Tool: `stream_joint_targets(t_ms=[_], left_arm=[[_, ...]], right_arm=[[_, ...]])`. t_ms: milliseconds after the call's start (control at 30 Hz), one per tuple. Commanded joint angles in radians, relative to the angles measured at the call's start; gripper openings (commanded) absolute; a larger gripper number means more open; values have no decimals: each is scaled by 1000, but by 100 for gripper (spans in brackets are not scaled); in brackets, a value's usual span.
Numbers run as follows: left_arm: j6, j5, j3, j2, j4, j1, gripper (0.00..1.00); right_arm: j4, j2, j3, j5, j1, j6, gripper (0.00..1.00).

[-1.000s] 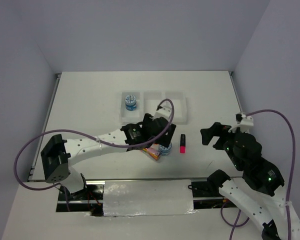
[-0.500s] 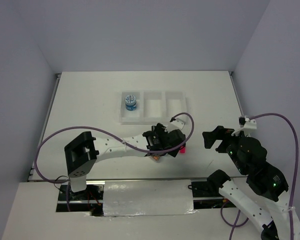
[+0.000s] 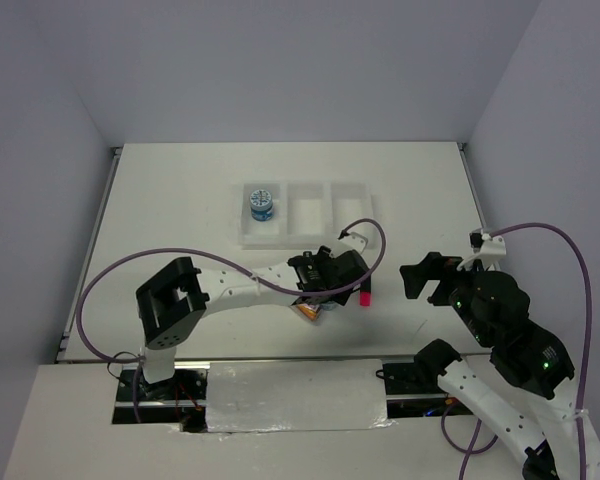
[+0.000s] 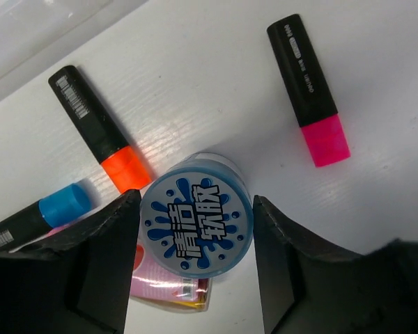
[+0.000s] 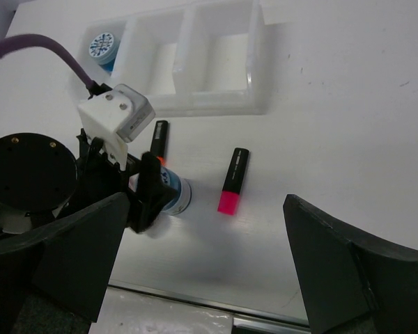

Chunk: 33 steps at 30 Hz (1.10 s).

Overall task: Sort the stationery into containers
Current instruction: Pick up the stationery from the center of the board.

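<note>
Narrower than a second ago, the left claw [image 4: 195, 203] brackets the loose disc [image 4: 196, 221], grip unclear; next it likely squeezes and lifts it to the tray [image 3: 305, 242].

Table [image 3: 180, 190]: tray [image 3: 305, 241] toward the far side, 3 compartments in a row, left to right. First disc [image 3: 263, 203] in the left compartment. On the near side of the tray, apart from it: second disc [image 4: 196, 224]. Rear marker [image 4: 101, 129] between second disc and tray. Left marker [image 4: 38, 217] and bundle [image 4: 168, 291] at the left of second disc, bundle just beside it. Lone marker [image 4: 308, 90] right of second disc, apart. Left gripper [image 4: 194, 202] over second disc, 1 finger at each side. Right gripper [image 3: 427, 280] well right of lone marker
</note>
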Motion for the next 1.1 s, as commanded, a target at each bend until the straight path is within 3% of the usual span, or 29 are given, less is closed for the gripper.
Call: stream_joint_targets(t_ms=[0, 33, 167, 300, 733, 900, 1067], left_arm=[[25, 30, -2, 7, 74, 1, 59], [27, 42, -1, 6, 77, 1, 36], [27, 52, 40, 35, 45, 6, 36], [24, 64, 42, 39, 42, 6, 0], [32, -56, 148, -69, -1, 9, 0], [28, -89, 159, -139, -18, 65, 0], [7, -125, 168, -209, -91, 206, 0]], right_arm=[[35, 19, -4, -4, 7, -14, 100], [36, 19, -4, -6, 6, -16, 100], [38, 17, -6, -4, 6, -16, 100], [44, 16, -9, -7, 7, -17, 100], [65, 25, -27, -21, 6, -14, 100], [65, 25, -27, -23, 6, -14, 100], [68, 26, -29, -27, 7, -17, 100]])
